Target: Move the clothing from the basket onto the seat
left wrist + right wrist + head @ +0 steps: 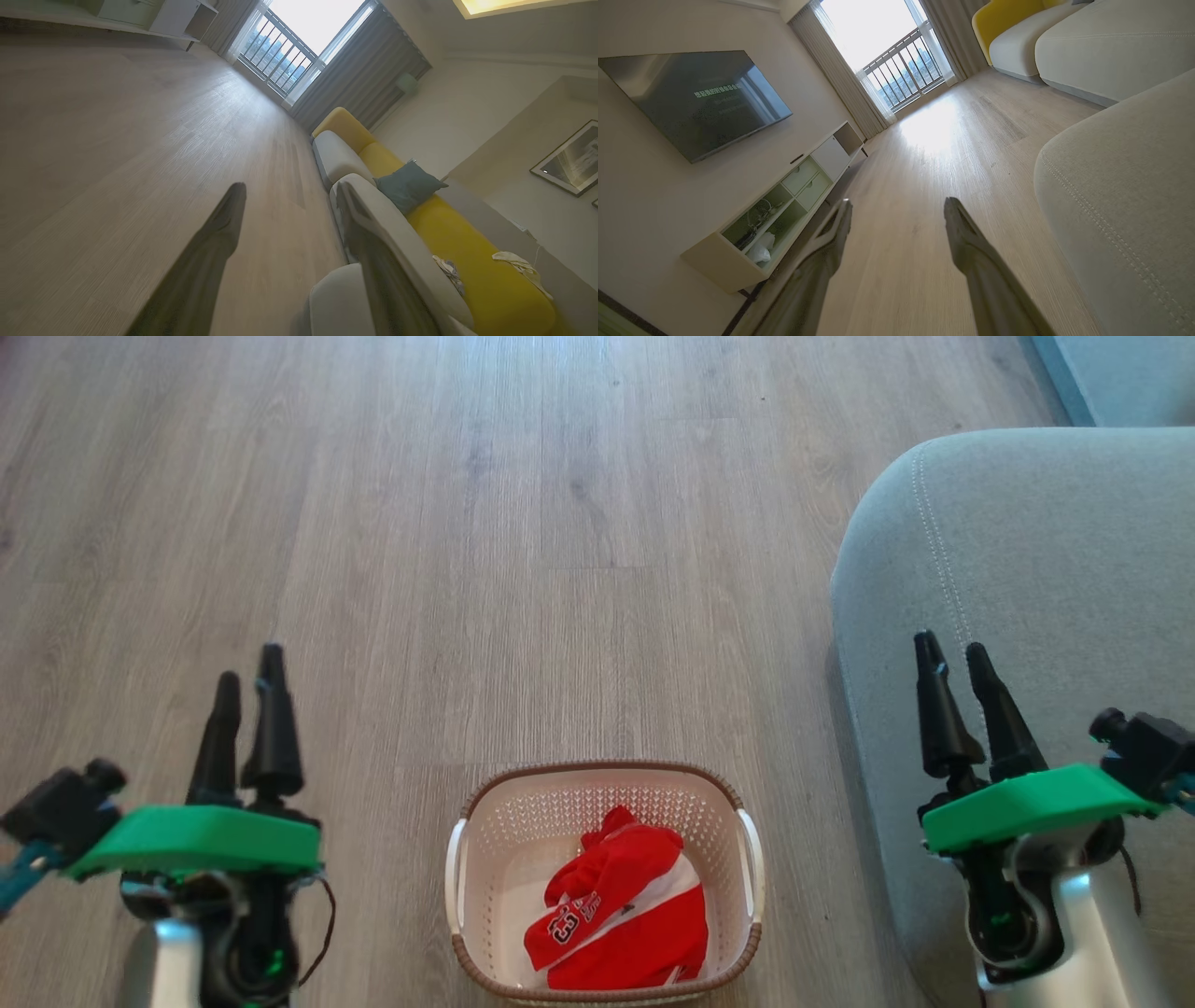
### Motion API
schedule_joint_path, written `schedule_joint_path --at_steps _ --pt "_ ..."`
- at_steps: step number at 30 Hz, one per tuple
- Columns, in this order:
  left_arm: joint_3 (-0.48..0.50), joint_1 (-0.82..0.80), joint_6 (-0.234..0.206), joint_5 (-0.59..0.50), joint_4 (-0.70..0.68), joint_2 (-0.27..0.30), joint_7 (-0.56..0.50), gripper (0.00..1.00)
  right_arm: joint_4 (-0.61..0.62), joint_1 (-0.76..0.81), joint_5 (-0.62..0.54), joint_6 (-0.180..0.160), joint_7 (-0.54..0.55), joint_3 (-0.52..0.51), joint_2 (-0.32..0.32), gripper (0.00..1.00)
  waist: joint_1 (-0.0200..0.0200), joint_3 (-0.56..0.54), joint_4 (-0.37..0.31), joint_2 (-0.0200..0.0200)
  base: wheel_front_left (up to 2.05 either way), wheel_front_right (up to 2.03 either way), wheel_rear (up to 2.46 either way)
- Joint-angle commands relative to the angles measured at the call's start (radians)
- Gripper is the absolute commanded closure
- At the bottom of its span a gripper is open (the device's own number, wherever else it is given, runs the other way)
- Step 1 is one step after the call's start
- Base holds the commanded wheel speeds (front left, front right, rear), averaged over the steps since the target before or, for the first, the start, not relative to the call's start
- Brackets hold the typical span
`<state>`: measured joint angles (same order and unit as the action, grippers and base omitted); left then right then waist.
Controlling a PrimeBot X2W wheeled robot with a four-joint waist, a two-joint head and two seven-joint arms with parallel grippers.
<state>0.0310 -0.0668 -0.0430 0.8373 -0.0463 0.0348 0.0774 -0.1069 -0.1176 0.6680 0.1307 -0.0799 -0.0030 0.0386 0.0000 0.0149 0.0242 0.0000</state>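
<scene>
Head view: the basket [597,768] stands on the wood floor [467,523], low and centred between the two arms. The clothing [621,905] lies bunched inside it, red with white panels, the "23" lettering facing up. The seat [1027,569] is just beside the basket on the robot's right. The left gripper [249,665] hangs over bare floor to the basket's left. The right gripper [950,644] hangs above the seat's near edge. Neither touches anything.

Left wrist view: the left jaws stand apart and empty, pointing along the floor toward a yellow sofa [448,233] and a teal cushion [409,184].

Right wrist view: the right jaws are likewise spread with nothing between them. The grey seat runs alongside them, and a television [691,98] hangs on the left wall.

Likely trouble: the garments lie tangled, so one pinch may drag both, or snag cloth on the perforated wall and tip the light basket. A finger could also strike the rim.
</scene>
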Motion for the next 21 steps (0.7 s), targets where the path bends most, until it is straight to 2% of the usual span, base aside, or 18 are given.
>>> schedule_joint_path --at_steps 1,8,21 --pt "-0.007 -0.051 -0.015 -0.068 -0.053 0.010 0.017 0.00 0.044 -0.069 -0.053 0.000 -0.016 0.022 0.009 0.00 0.0000 0.000 0.001 0.0000 0.00 0.00 0.00" --pt "-0.086 -0.051 -0.065 -0.230 -0.062 0.017 0.038 0.00 0.038 -0.076 -0.162 0.000 -0.037 0.056 0.010 0.00 0.0000 0.001 0.001 0.0000 0.00 0.00 0.00" --pt "-0.242 -0.053 -0.175 -0.387 0.008 0.090 0.074 0.00 -0.076 -0.070 -0.257 0.000 -0.072 0.082 0.010 0.00 0.0000 -0.002 -0.005 0.0000 0.00 0.00 0.00"
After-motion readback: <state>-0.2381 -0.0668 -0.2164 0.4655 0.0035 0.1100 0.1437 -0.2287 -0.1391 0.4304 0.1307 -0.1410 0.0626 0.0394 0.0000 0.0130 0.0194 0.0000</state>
